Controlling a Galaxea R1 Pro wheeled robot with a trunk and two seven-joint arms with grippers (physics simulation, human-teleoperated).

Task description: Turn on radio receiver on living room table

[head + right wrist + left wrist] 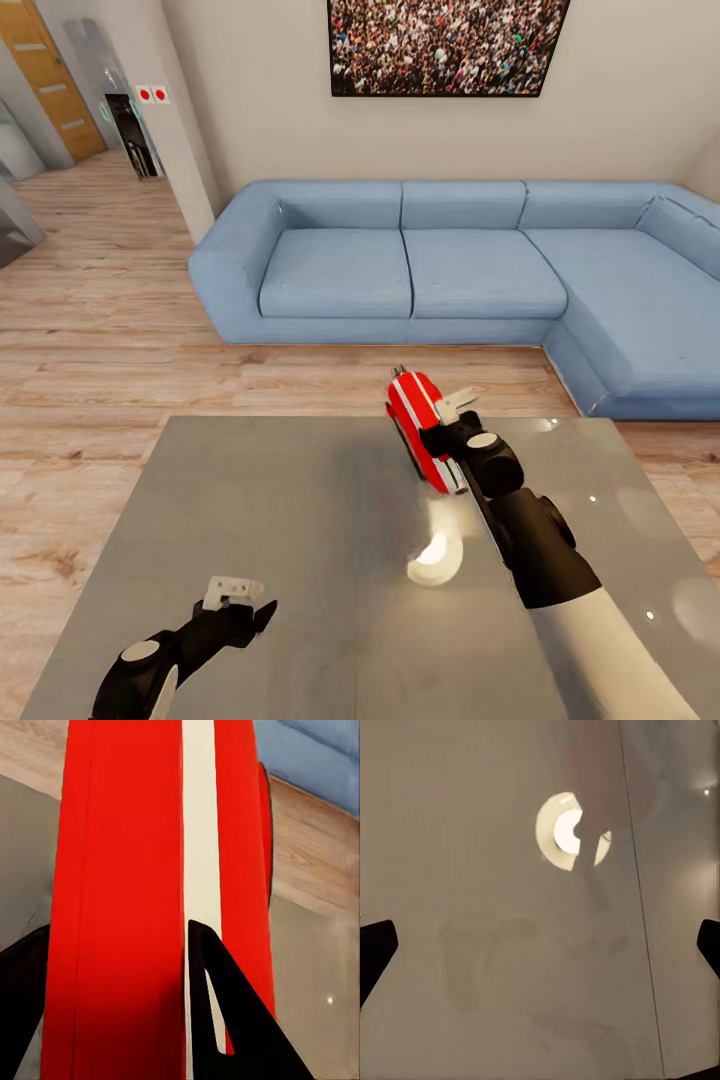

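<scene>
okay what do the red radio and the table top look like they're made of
The radio looks like glossy red plastic with a white stripe; its smooth, even shine suggests that. The table top looks like polished grey stone or metal, hard to say which: it mirrors a round lamp.

A blue L-shaped sofa (470,280) filled the frame's upper half on light plank floor (90,300), beneath a framed crowd picture (445,45) on beige wall (620,90).
</scene>
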